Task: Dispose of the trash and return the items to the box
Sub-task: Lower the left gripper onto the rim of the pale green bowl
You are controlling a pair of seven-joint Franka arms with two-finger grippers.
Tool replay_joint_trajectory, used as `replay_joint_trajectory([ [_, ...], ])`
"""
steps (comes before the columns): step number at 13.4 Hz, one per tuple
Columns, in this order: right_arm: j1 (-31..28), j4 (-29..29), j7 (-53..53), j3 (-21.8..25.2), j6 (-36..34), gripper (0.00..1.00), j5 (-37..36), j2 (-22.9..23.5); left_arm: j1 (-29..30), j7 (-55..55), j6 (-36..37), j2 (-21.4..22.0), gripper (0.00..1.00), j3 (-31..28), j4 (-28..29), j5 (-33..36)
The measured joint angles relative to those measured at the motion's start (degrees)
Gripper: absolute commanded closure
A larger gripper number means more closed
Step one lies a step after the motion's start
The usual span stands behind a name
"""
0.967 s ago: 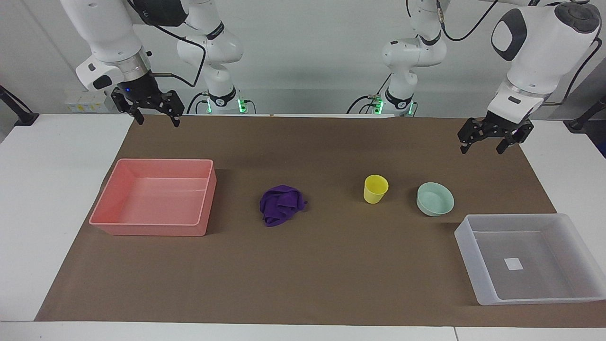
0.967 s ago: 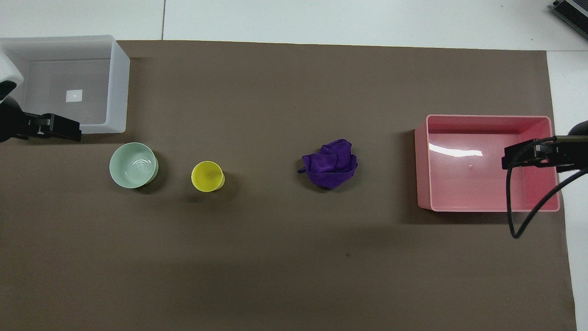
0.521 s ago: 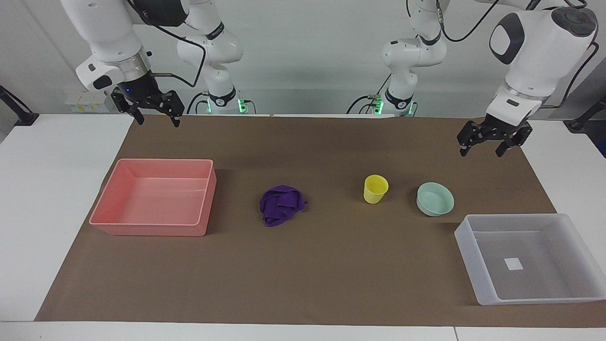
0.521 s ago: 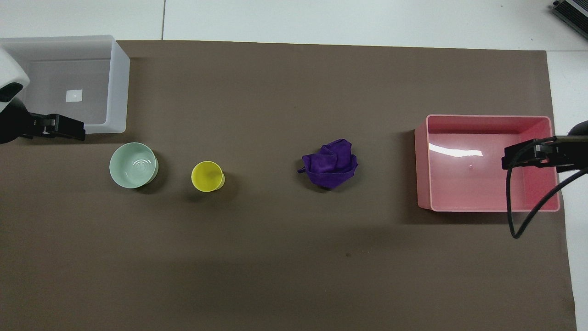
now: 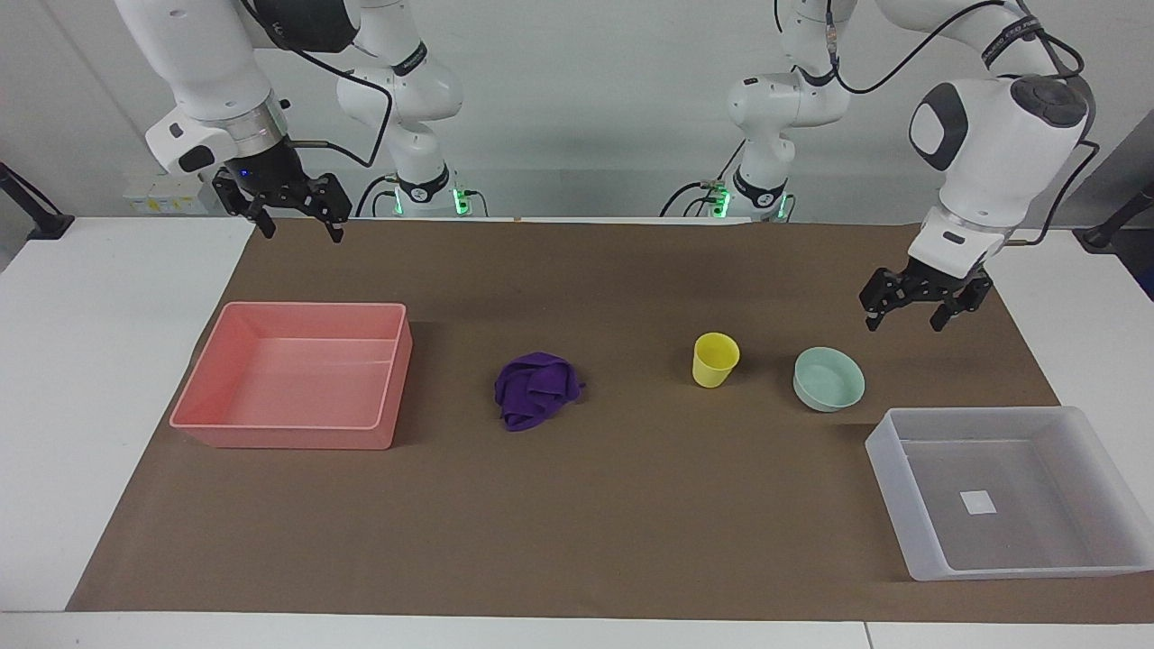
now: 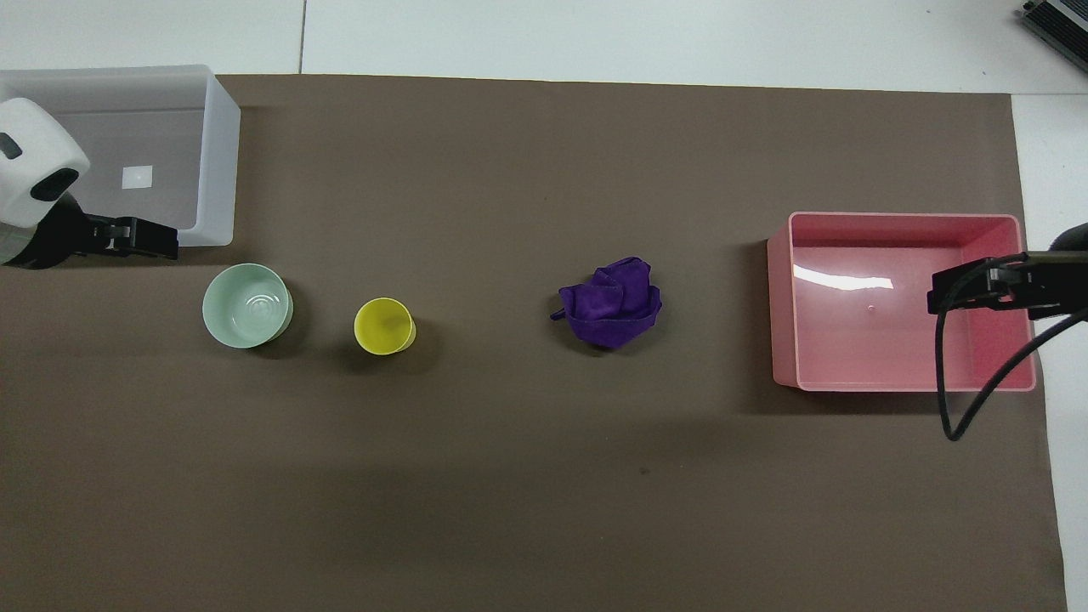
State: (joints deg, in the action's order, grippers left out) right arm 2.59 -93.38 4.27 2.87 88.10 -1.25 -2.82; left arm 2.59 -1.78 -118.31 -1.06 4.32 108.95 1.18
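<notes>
The trash, a dark purple fabric wad (image 5: 535,389) (image 6: 612,303), lies mid-mat. A yellow cup (image 5: 715,360) (image 6: 384,325) stands upright beside a mint-green bowl (image 5: 828,379) (image 6: 246,305), toward the left arm's end. The box, a translucent tub (image 5: 1028,570) (image 6: 219,161) with a white label, holds nothing and sits just past the bowl, farther from the robots. My left gripper (image 5: 903,324) (image 6: 161,242) hangs open over the mat close to the bowl, touching nothing. My right gripper (image 5: 302,234) (image 6: 939,293) waits open, raised over the mat's corner by the pink tub.
A pink rectangular tub (image 5: 279,437) (image 6: 782,306) with nothing in it stands at the right arm's end of the table. A brown mat (image 5: 631,505) covers the table; white tabletop shows around it. A black cable (image 6: 960,408) hangs from the right arm.
My left gripper has dropped lower and moved toward the bowl, staying open. The right arm and all the objects have stayed put.
</notes>
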Motion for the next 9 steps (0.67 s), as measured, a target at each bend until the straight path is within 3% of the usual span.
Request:
replay_joint_trajectory([
  [5,0.0,0.0,0.0,0.0,0.0,0.00,0.0,0.0,2.8,-0.1,-13.5,-3.1,0.00,-0.1,8.5,0.0],
  [9,0.0,0.0,0.0,0.0,0.0,0.00,0.0,0.0,3.2,-0.1,-19.8,-4.3,0.00,0.0,13.5,0.0],
])
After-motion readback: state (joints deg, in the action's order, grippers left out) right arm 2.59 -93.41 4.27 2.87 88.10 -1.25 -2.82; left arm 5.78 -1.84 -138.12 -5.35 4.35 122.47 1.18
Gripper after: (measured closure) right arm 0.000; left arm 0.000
